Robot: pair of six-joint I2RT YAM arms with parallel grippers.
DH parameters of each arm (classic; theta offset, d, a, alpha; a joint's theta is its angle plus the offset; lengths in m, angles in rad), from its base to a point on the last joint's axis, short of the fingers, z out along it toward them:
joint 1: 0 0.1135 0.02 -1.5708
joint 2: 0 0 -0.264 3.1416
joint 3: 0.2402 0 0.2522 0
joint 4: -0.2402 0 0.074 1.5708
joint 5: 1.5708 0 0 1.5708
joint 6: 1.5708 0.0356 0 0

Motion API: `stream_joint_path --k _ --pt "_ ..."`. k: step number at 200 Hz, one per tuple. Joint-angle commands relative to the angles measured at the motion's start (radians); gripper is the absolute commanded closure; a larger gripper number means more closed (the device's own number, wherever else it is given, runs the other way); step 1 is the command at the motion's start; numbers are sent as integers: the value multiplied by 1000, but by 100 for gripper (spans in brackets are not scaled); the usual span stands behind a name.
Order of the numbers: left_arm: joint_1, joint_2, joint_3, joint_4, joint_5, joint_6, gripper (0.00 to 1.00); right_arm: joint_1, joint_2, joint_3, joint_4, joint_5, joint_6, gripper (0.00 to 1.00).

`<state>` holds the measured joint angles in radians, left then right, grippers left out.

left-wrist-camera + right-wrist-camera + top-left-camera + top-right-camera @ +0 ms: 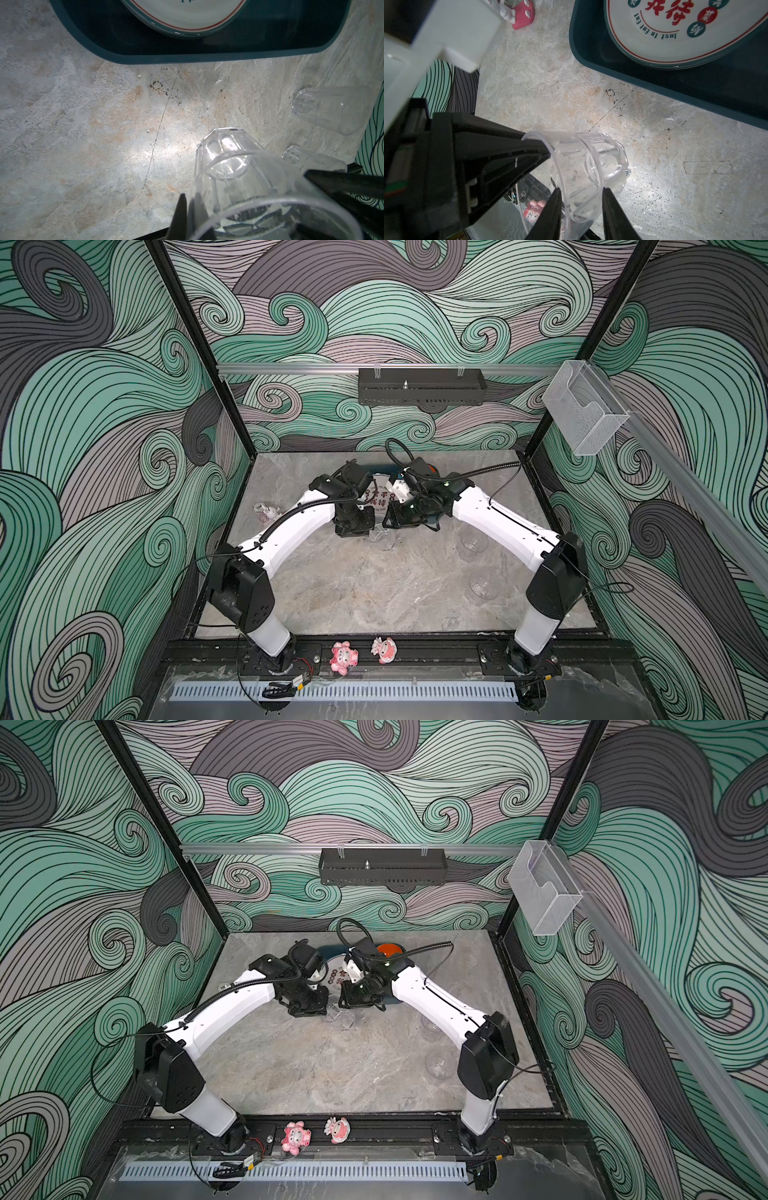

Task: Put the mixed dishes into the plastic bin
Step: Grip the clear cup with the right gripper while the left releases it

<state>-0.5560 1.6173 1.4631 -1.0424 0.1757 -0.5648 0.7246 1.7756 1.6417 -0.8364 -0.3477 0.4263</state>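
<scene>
Just in front of the plastic bin (pixel 145 58) (pixel 654 83) a clear glass (pixel 384 537) (pixel 228 166) (pixel 591 162) hangs tilted above the table. My left gripper (pixel 374 533) (pixel 189 197) is shut on its rim, pinching the wall. My right gripper (pixel 385 526) (pixel 581 190) comes from the opposite side, its fingers closing on the glass. A white plate (pixel 376 497) (pixel 664 41) with red lettering lies in the bin, and an orange bowl (pixel 390 949) shows at the bin's far end. Two more glasses (pixel 473 545) (pixel 484 585) lie on the right of the table.
A small pink figurine (pixel 266 512) stands on the table's left side. Two pink figurines (pixel 344 657) (pixel 384 649) sit on the front rail. A black perforated shelf (pixel 422 386) and a silver-white mesh box (pixel 584 414) hang on the walls.
</scene>
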Motion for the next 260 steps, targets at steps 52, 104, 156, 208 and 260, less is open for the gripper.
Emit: stream_joint_path --k 52,104,156,208,260 --pt "-25 2 99 -31 7 -11 98 2 26 10 -69 110 -24 81" --pt "-27 -4 137 -42 11 -20 94 1 12 -3 -68 161 -24 90" --pt "-27 -27 152 -36 26 -35 90 -2 -4 -16 -68 184 -25 97" --pt "-27 -47 159 -31 32 -46 82 -11 -25 -29 -68 212 -25 100" --pt "-27 -72 144 -24 27 -50 77 -32 -54 -45 -64 234 -28 100"
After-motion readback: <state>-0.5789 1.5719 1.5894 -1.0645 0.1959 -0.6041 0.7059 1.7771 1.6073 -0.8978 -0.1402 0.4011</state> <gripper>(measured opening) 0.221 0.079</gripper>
